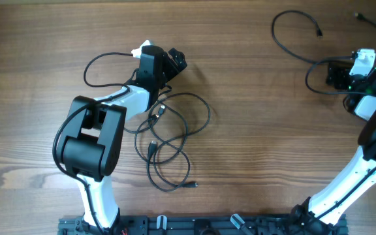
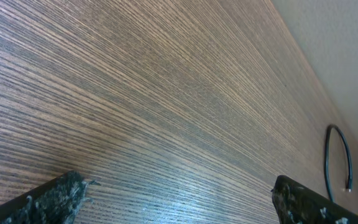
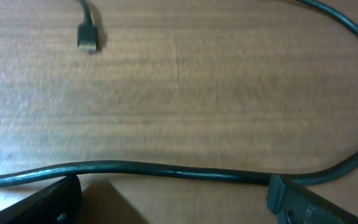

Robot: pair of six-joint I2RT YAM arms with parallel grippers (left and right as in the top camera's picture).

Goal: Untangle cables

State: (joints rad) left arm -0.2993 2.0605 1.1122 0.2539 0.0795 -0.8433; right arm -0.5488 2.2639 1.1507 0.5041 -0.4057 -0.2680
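A loose tangle of thin black cables [image 1: 168, 127] lies mid-table just right of my left arm, with one small plug end [image 1: 192, 185] near the front. A separate black cable [image 1: 286, 49] curves across the far right of the table. My left gripper [image 1: 177, 60] is beyond the tangle; in the left wrist view it [image 2: 179, 193] is open over bare wood and holds nothing. My right gripper [image 1: 331, 75] is at the separate cable. In the right wrist view it [image 3: 173, 193] is open, and this cable [image 3: 166, 169] runs across just in front of its fingertips. The cable's plug [image 3: 89, 40] lies farther off.
The wooden table [image 1: 253, 150] fills the view. A thin black wire loop [image 1: 90, 68] sticks out left of my left wrist. The far cable [image 2: 337, 155] shows at the right edge of the left wrist view, near the table's far edge. The arm bases stand along the front edge.
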